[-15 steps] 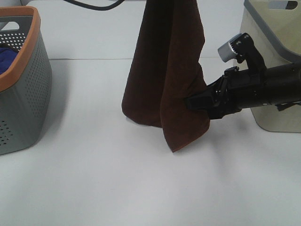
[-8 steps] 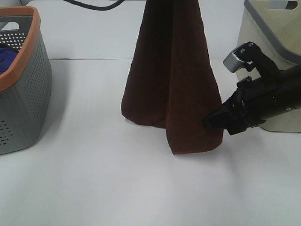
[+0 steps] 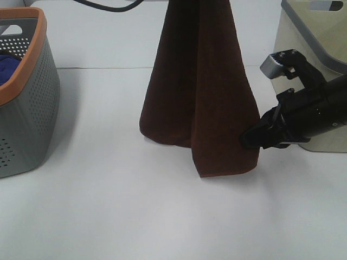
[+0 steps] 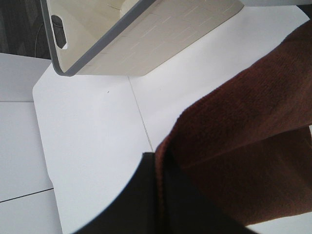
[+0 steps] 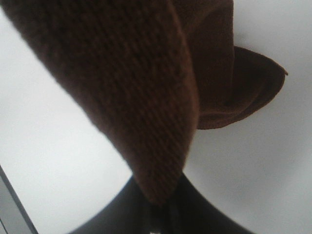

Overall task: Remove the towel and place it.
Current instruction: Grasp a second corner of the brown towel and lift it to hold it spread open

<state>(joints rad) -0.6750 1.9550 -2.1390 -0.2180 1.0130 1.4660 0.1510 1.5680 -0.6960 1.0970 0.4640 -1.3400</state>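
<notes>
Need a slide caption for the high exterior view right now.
Dark brown towel hangs between grey basket and beige basket; right gripper pinches its lower corner.

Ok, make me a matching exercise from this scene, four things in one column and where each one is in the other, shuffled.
Things:
1. towel
2. grey basket
3. cream basket
4. blue cloth

Places:
A. right edge of the high view, grey rim
B. inside the grey basket
C. hanging mid-table, lower corner pinched by the right tool
D. left edge of the high view, orange rim

Pairs: 1-C, 2-D, 3-A, 4-B
</notes>
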